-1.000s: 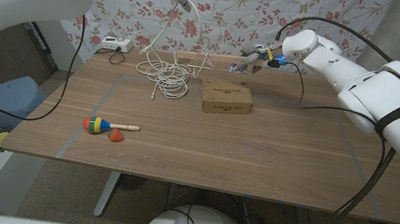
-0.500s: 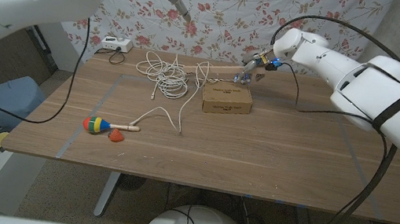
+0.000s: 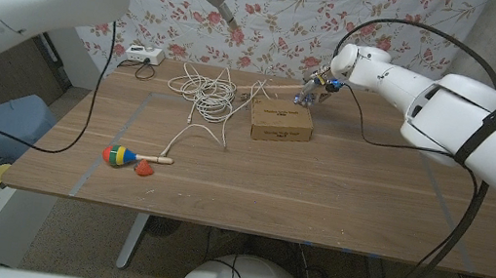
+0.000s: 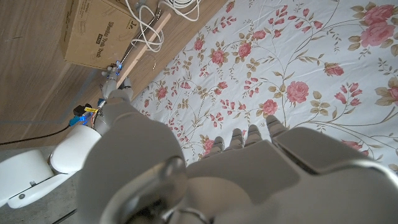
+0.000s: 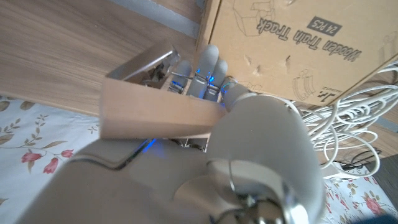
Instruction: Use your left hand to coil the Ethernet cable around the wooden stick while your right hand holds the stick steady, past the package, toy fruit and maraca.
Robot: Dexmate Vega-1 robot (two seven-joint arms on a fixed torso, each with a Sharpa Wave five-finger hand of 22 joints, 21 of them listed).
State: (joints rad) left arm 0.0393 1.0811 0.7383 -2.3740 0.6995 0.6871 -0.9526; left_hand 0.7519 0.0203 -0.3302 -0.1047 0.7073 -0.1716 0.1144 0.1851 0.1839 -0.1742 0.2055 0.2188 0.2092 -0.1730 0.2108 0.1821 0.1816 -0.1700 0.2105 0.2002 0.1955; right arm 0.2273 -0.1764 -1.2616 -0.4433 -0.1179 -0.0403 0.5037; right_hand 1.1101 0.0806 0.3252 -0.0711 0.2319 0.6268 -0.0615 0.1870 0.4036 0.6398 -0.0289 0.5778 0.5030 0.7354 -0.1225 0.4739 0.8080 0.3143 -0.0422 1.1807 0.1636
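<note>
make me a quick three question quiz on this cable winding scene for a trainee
1. True or false: the right hand holds the wooden stick.
2. What lies closest to the maraca? A) the cardboard box B) the red toy fruit C) the white power strip
3. Fill in: the white cable lies piled to the robot's ____ of the box.

Key: 1 true; 2 B; 3 left.
</note>
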